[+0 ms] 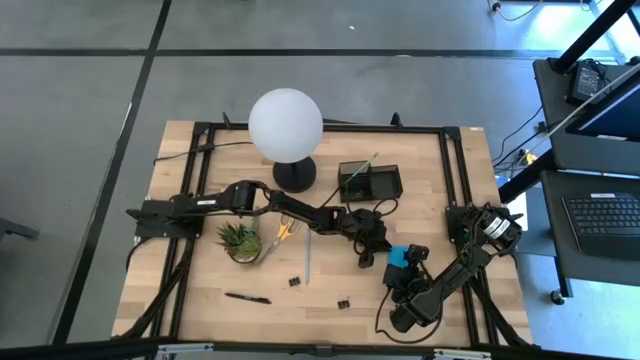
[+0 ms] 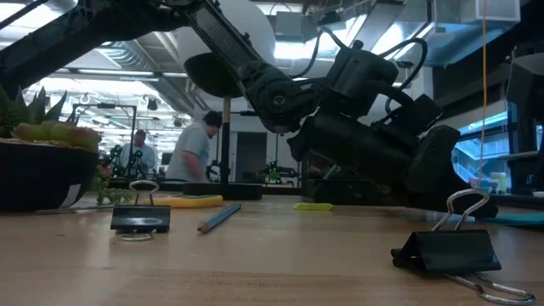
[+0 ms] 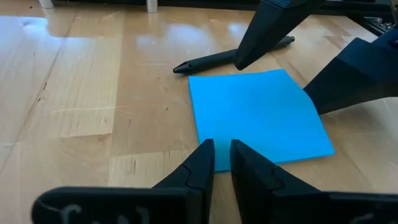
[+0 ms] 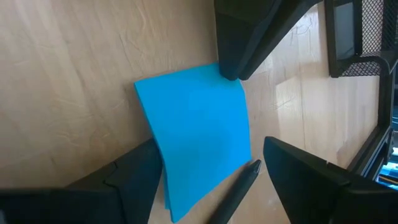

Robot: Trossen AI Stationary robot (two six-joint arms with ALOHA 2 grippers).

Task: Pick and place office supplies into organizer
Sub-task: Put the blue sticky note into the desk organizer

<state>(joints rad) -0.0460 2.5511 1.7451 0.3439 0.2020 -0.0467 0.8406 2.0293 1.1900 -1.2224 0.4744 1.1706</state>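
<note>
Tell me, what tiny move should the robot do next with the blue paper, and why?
Probably the right gripper should pinch shut on the blue sticky-note pad. The left gripper's fingers are nearly closed at the pad's edge, and the right gripper straddles the pad, partly open.

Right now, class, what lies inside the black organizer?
In the high view, the organizer holds one thin pale pencil-like stick, slanting out over its rim. The dark mesh floor hides anything smaller.
</note>
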